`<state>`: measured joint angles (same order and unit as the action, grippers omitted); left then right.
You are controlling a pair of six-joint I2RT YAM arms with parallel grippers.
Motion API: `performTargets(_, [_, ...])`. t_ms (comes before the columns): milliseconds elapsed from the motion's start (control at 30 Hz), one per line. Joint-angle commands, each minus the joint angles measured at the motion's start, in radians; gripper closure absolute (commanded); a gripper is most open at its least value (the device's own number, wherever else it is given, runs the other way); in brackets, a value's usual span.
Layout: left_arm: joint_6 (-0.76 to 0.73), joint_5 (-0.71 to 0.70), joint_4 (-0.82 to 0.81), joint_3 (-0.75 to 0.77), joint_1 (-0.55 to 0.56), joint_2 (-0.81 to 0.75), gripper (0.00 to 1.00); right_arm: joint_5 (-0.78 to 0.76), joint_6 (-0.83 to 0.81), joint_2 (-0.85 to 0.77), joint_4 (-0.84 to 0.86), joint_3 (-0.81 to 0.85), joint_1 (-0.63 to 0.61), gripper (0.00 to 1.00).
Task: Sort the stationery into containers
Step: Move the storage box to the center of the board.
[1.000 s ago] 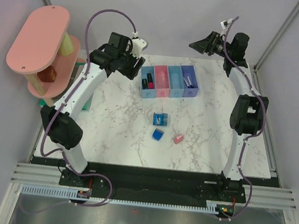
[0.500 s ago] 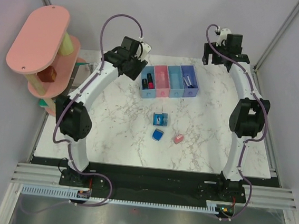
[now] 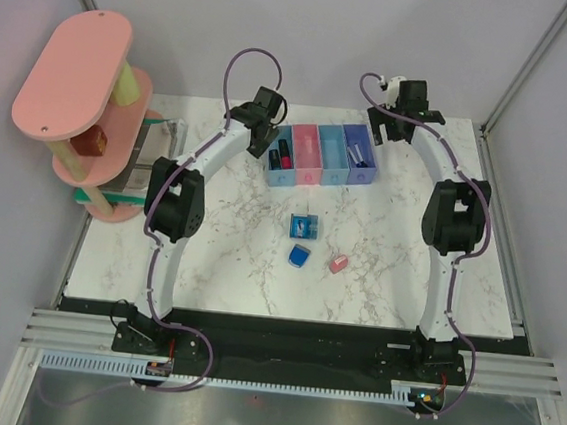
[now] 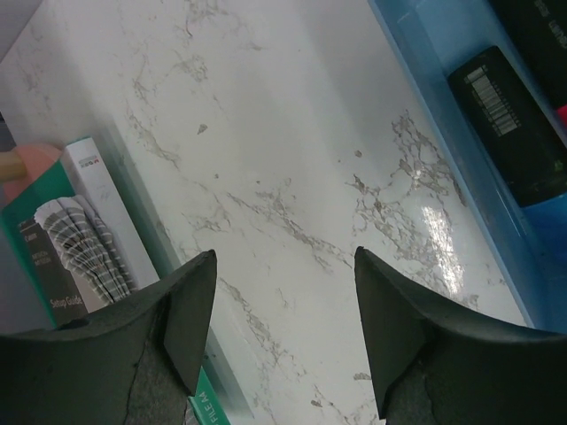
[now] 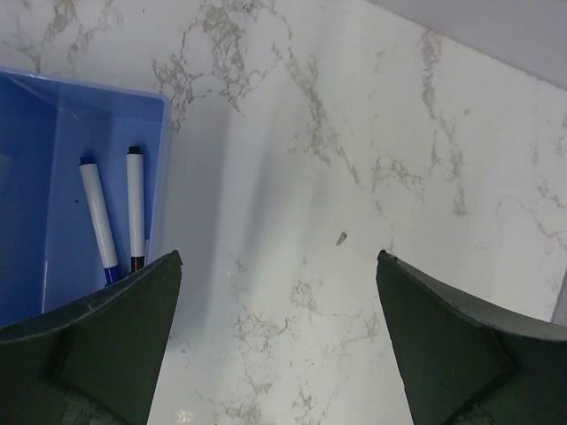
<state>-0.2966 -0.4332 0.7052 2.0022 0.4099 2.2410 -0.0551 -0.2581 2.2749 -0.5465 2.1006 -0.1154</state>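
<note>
Both grippers hang over the far part of the glossy, grey-veined marble table [image 3: 221,237]. My left gripper [image 4: 283,258] has its blunt black jaws parted with only bare tabletop between them, just left of the row of smooth, narrow plastic bins [image 3: 331,152]. Black markers [image 4: 509,133] lie in the nearest, light blue one. My right gripper [image 5: 279,258] is spread wide and holds nothing. It is just right of the purple-blue end bin, where two thin pens [image 5: 135,208] lie side by side. Mid-table, well apart from the bins, sit a square blue block [image 3: 305,226], a rounded blue roll [image 3: 299,257] and a pink eraser [image 3: 338,264], with open marble around them. A pink shelf [image 3: 71,72] and books [image 4: 89,221] crowd the left edge.
</note>
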Motion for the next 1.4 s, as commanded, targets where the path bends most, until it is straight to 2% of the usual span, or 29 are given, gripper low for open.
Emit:
performTargets(0, [0.002,-0.044,-0.076,0.056,-0.003,0.025,0.30,-0.048,-0.029,0.084,-0.003,0.015,-0.013,0.02])
performTargets(433, [-0.001,0.019,-0.136,0.092,-0.003,0.126,0.30,-0.003,-0.012,0.138,0.022,-0.011,-0.021,0.02])
performTargets(733, [0.031,0.131,-0.145,0.084,0.006,0.126,0.30,0.038,-0.030,0.068,0.039,-0.149,-0.082,0.02])
performTargets(1133, [0.037,0.188,-0.179,-0.104,0.075,0.010,0.31,0.051,0.000,-0.097,0.094,-0.418,-0.141,0.02])
performTargets(1367, [0.057,0.217,-0.185,-0.186,0.115,-0.049,0.32,0.005,-0.007,-0.127,0.120,-0.465,-0.142,0.02])
